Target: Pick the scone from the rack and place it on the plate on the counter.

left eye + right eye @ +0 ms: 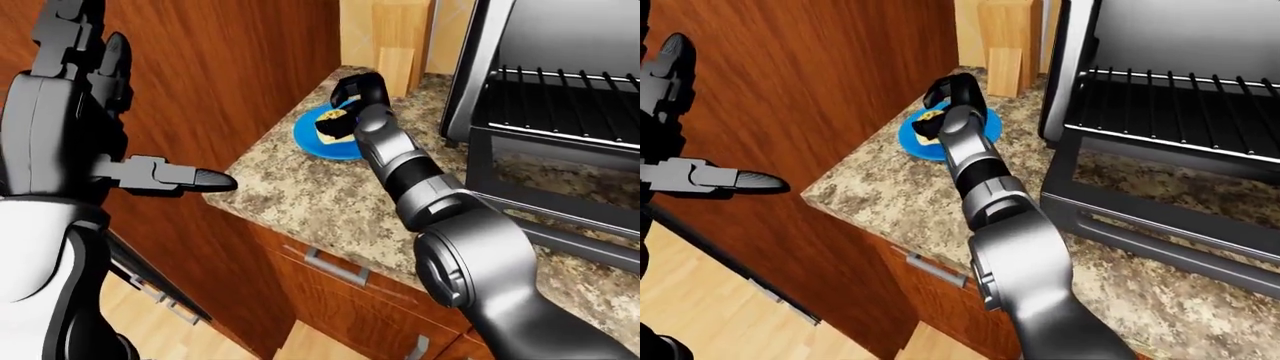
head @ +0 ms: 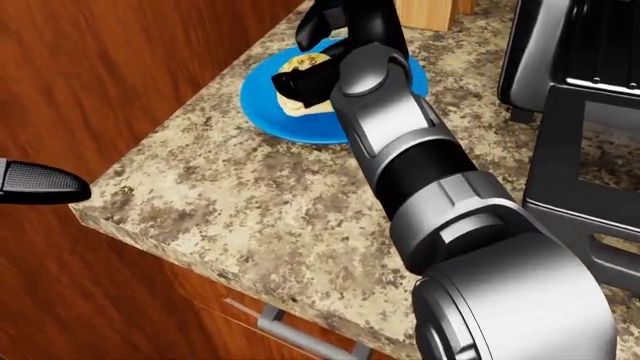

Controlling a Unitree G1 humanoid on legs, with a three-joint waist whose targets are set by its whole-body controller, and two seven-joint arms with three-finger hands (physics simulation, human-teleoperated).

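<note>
Scone [image 2: 297, 94] lies flat on blue plate [image 2: 262, 112] w/ long axis running roughly up-down in head view, plate sitting near counter [image 2: 250, 217] corner. Right hand [image 2: 330, 52] is on top of it, black fingers [image 2: 312, 81] curled over its top and right side; can't tell if they're clamped or just resting. Left hand [image 1: 70, 112] hangs well apart at left of left-eye view, fingers spread, touching nothing; oven [image 1: 560, 120] w/ rack at right.

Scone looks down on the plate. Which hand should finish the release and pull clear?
Right. The right hand is already at the scone on the blue plate, its black fingers around it. The left hand hangs off the counter's edge, beside the wooden cabinet, far from the plate.
</note>
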